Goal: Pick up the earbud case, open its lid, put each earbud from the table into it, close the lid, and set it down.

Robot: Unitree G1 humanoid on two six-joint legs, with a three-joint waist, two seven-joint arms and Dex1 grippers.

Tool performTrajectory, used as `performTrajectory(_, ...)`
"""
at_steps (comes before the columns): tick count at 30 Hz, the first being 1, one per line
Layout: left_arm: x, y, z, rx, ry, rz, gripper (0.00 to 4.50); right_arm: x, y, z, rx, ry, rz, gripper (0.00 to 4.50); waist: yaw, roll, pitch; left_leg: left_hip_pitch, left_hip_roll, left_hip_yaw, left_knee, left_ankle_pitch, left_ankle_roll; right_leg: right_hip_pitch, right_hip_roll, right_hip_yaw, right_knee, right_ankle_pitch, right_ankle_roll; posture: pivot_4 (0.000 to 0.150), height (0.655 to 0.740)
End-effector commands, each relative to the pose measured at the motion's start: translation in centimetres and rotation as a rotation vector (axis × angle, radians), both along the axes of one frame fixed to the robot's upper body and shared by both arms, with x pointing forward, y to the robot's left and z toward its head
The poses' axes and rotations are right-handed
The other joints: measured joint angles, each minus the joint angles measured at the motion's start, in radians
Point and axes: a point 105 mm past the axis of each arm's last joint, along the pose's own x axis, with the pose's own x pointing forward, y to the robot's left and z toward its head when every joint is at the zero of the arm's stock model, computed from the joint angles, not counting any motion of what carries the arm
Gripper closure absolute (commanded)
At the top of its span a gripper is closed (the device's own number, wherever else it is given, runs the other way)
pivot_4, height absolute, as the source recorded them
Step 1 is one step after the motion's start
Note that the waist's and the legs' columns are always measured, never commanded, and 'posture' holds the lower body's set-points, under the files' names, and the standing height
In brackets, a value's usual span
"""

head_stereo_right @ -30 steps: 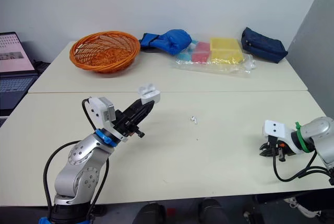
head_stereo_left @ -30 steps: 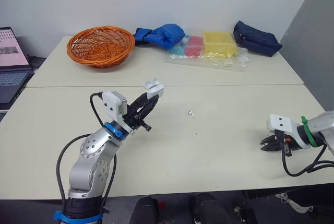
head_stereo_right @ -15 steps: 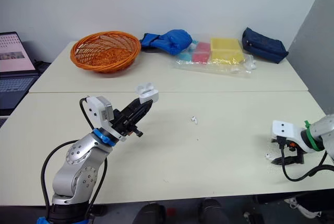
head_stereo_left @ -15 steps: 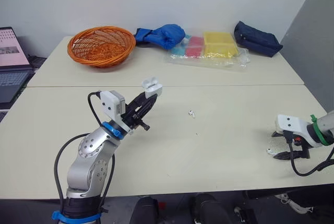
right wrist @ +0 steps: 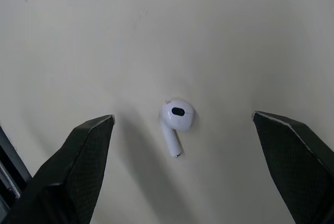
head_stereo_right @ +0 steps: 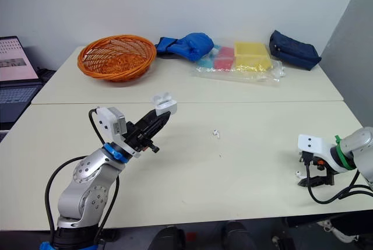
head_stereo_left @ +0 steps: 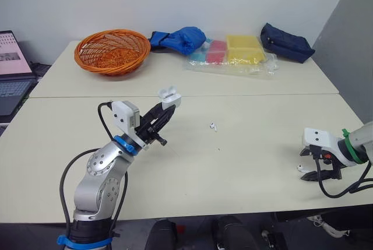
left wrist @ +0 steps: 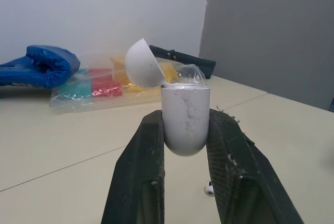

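My left gripper (head_stereo_left: pixel 167 105) is shut on the white earbud case (head_stereo_left: pixel 169 95), held above the table's left half with its lid (left wrist: pixel 142 63) flipped open. In the left wrist view both black fingers (left wrist: pixel 142 161) clamp the case body (left wrist: pixel 185 120). One white earbud (head_stereo_left: pixel 214 126) lies on the table near the middle. A second earbud (right wrist: pixel 176 120) lies flat on the table at the right, between the spread fingers (right wrist: pixel 83 161) of my right gripper (head_stereo_left: pixel 309 164), which is open and touches nothing.
At the back of the table (head_stereo_left: pixel 233 168) stand an orange wicker basket (head_stereo_left: pixel 112 49), a blue glove (head_stereo_left: pixel 178 39), a plastic bag of coloured boxes (head_stereo_left: pixel 234 53) and a navy pouch (head_stereo_left: pixel 287 42). A laptop (head_stereo_left: pixel 11 70) sits at the far left.
My right gripper went from shut to open, and an earbud now lies on the table between its fingers. The left arm with the case has barely moved.
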Motion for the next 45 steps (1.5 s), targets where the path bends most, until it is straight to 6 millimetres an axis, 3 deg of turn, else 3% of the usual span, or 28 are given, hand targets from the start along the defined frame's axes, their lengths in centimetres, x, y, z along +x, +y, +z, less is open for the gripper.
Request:
performTrajectory(1,-0.4,-0.2,1.7,0.007,-0.068,-0.007,3.76,0.0,-0.1,0.6,0.007,-0.025,-0.016,1.39,0.0,0.0,0.0,0.0,0.0,0.0,0.0,0.0,0.0,0.0,0.0,0.0,0.0,0.0,0.0,0.15,0.74)
performTrajectory(3,-0.4,-0.2,1.6,0.008,-0.066,-0.006,3.76,0.0,-0.3,0.5,0.002,-0.024,-0.018,2.03,0.0,0.0,0.0,0.0,0.0,0.0,0.0,0.0,0.0,0.0,0.0,0.0,-0.001,0.0,0.0,0.15,0.74)
performTrajectory(25,-0.6,-0.3,1.4,0.016,-0.056,-0.009,3.76,-0.1,0.1,0.0,0.013,-0.011,-0.031,2.03,-0.001,0.0,0.0,-0.001,0.0,0.0,0.0,0.0,0.0,0.0,0.0,0.0,-0.001,0.0,0.0,0.15,0.74)
performTrajectory(28,-0.6,-0.2,1.4,0.016,-0.055,-0.005,3.76,-0.2,0.1,-0.1,0.014,-0.006,-0.039,2.64,-0.001,0.0,0.0,-0.001,0.0,0.0,0.0,0.0,0.0,0.0,0.0,0.0,-0.001,0.0,0.0,0.15,0.74)
performTrajectory(32,-0.7,-0.3,1.3,0.016,-0.054,-0.009,3.76,-0.4,0.1,-0.3,0.011,0.0,-0.033,4.02,-0.001,0.0,0.0,-0.001,0.0,0.0,0.0,0.0,0.0,0.0,0.0,0.0,-0.001,0.0,0.0,0.15,0.74)
performTrajectory(40,-0.6,-0.3,1.1,0.024,-0.052,-0.012,3.76,-0.4,-0.2,-0.5,0.009,0.005,-0.033,4.06,-0.001,0.0,0.0,-0.001,0.0,-0.001,0.0,0.0,0.0,0.0,0.0,-0.001,-0.002,0.0,0.0,0.15,0.74)
performTrajectory(45,-0.6,-0.3,1.2,0.03,-0.058,-0.019,3.76,0.0,2.1,1.7,0.081,-0.034,0.052,4.06,-0.002,0.0,0.0,-0.001,0.0,0.0,-0.001,0.0,0.0,-0.001,0.0,0.0,-0.002,0.0,0.0,0.15,0.74)
